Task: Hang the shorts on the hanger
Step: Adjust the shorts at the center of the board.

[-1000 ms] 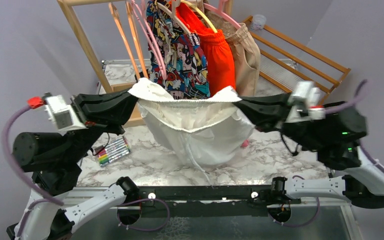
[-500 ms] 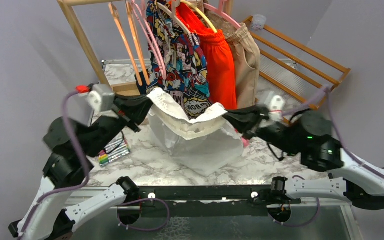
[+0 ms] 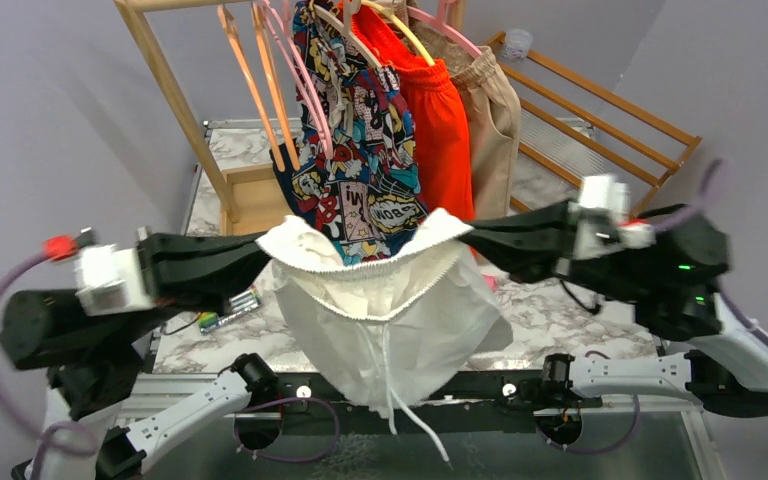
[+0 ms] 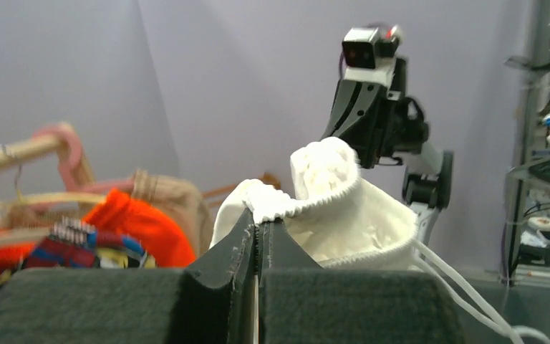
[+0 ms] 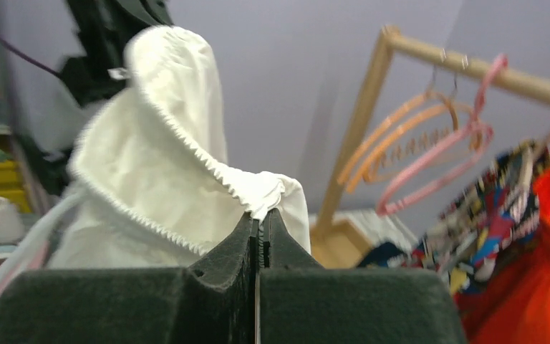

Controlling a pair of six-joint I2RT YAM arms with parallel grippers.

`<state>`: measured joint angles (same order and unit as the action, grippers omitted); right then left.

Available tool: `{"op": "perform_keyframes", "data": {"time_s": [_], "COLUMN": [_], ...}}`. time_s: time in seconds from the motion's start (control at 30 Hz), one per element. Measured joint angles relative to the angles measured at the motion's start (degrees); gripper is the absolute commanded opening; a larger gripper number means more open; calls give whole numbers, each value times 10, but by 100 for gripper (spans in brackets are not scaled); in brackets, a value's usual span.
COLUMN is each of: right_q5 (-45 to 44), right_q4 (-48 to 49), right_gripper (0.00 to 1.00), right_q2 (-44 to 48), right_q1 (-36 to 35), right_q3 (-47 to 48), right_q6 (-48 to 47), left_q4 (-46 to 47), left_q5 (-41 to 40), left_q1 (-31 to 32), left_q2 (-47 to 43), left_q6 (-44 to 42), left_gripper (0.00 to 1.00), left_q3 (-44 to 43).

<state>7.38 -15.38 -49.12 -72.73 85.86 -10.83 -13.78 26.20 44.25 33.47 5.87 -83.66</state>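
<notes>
Plain lavender-grey walls [image 3: 50,100] close in the scene and meet in a corner at the far right. A light wooden clothes rack [image 3: 163,75] stands at the far left of the white-and-grey marbled tabletop [image 3: 550,325], and a wooden slatted frame [image 3: 600,90] slants along its far right edge under soft, even light. In the left wrist view, cluttered metal shelving [image 4: 548,179] stands at the right.
</notes>
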Motion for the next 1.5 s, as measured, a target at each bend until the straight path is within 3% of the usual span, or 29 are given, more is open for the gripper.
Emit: {"op": "perform_keyframes", "data": {"time_s": [0.13,0.27,0.47,0.63,0.8,0.9,1.0,1.23,1.5], "right_q5": [-155,-303,-399,-414,-420,-420,-417,-378,-337], "right_q4": [20,36,21,5,-1,16,32,17,30], "right_gripper": [1,1,1,1,1,1,1,1,1], "right_q2": [-52,-91,-115,-117,-113,-100,-86,-94,-83], "right_q1": [0,1,35,115,123,123,123,123,123], "right_q3": [-69,-176,-255,-266,-229,-227,-271,-430,-451], "right_q6": [4,21,84,138,136,142,174,281,330], "left_q4": [2,-3,-22,-22,-9,22,44,27,-4], "left_q5": [-84,-225,-359,-421,-449,-449,-449,-449,-449], "left_q1": [0,0,0,0,0,0,0,0,0], "left_q2": [5,26,66,72,104,103,79,5,20], "left_q6": [2,21,57,57,28,25,42,127,193], "left_gripper": [0,0,0,0,0,0,0,0,0], "left_q3": [102,224,348,351,258,249,297,513,540]}}
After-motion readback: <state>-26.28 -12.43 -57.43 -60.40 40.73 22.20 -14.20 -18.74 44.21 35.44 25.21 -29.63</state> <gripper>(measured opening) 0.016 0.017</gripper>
